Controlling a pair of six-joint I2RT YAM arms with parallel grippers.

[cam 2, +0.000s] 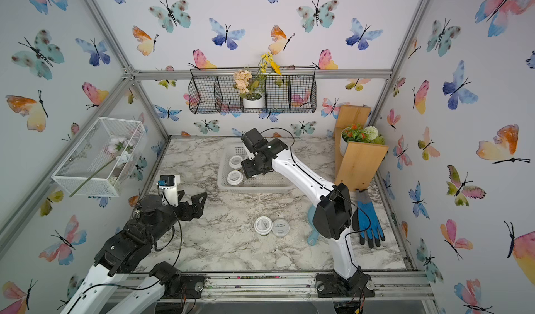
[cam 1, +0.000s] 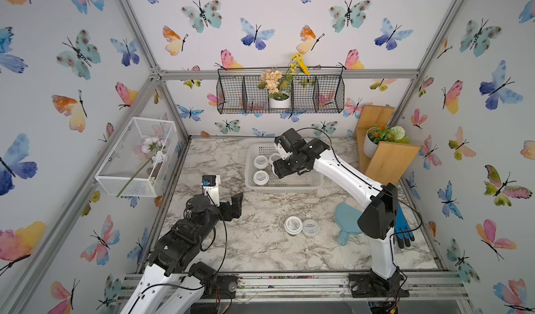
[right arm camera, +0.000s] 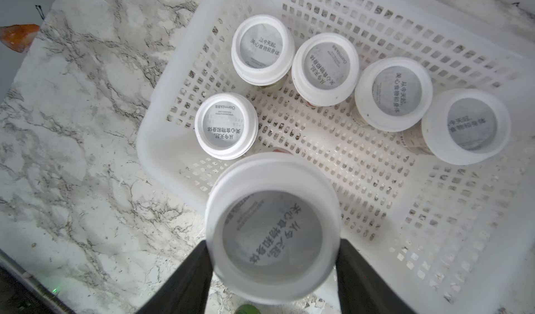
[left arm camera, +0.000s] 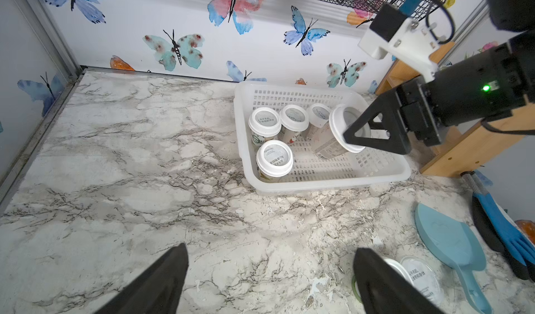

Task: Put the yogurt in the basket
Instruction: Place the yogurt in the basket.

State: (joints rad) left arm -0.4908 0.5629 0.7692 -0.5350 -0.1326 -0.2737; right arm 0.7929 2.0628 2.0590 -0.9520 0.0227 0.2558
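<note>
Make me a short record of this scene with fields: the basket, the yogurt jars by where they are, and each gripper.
basket: white, perforated, far side of the table
standing jars: five inside it
held jar: tilted over the basket, right gripper jaws closed on it
loose jar: one on the table, a flat round lid beside it
left gripper: jaws open, empty
</note>
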